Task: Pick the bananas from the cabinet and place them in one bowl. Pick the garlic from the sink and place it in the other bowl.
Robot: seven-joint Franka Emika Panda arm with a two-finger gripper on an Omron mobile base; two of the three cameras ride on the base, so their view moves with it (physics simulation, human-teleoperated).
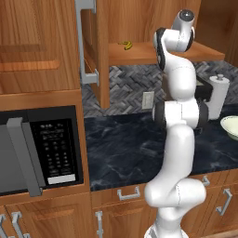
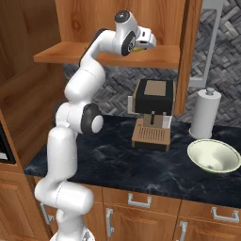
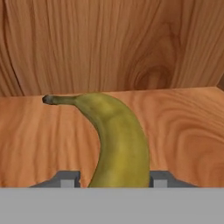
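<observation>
reaching into the open cabinet [image 2: 117,19], pincer [image 3: 114,177] flanking one banana [image 3: 114,140] on the wooden shelf [image 3: 183,131], fingertips [image 3: 68,178] not yet tight against both its sides. grip looks still open around it, lift not yet seen. second banana [image 1: 127,45] lying further left on that shelf. cream bowl [image 2: 214,156] on the dark bench [image 2: 117,164], far right, beside a paper towel roll [image 2: 205,114].
</observation>
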